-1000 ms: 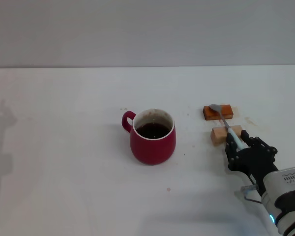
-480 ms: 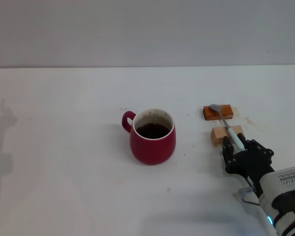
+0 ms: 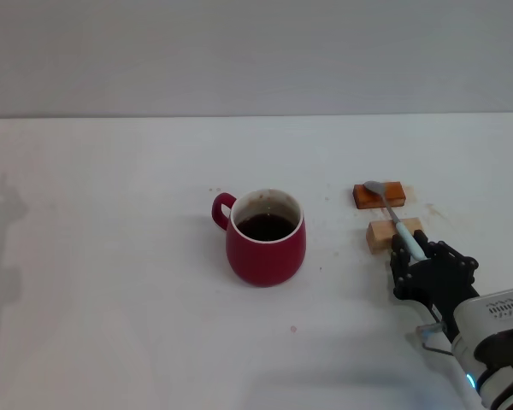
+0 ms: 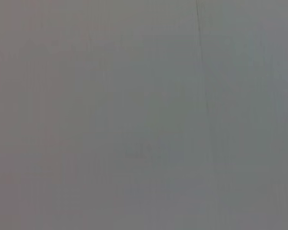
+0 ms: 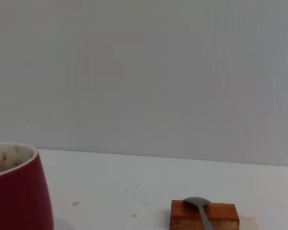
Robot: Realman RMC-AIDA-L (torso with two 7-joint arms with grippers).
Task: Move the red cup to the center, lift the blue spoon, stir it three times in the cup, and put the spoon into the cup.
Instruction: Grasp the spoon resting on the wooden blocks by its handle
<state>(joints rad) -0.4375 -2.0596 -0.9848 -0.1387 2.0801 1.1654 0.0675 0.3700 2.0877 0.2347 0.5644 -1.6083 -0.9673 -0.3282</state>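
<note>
The red cup [image 3: 265, 248] stands upright mid-table with dark liquid inside and its handle toward the left; its side also shows in the right wrist view [image 5: 17, 196]. The blue spoon [image 3: 386, 205] lies across two small blocks to the right of the cup, grey bowl on the far block, pale blue handle toward me. My right gripper [image 3: 410, 253] sits at the near end of that handle, low over the table. In the right wrist view the spoon's bowl [image 5: 198, 203] rests on the orange block [image 5: 182, 215]. My left gripper is out of view.
An orange block [image 3: 398, 195] and a tan block [image 3: 378, 234] hold the spoon off the white table [image 3: 111, 282]. A grey wall runs behind the table. The left wrist view shows only a plain grey surface.
My right gripper closed slightly on the spoon handle. Spoon and cup have not moved.
</note>
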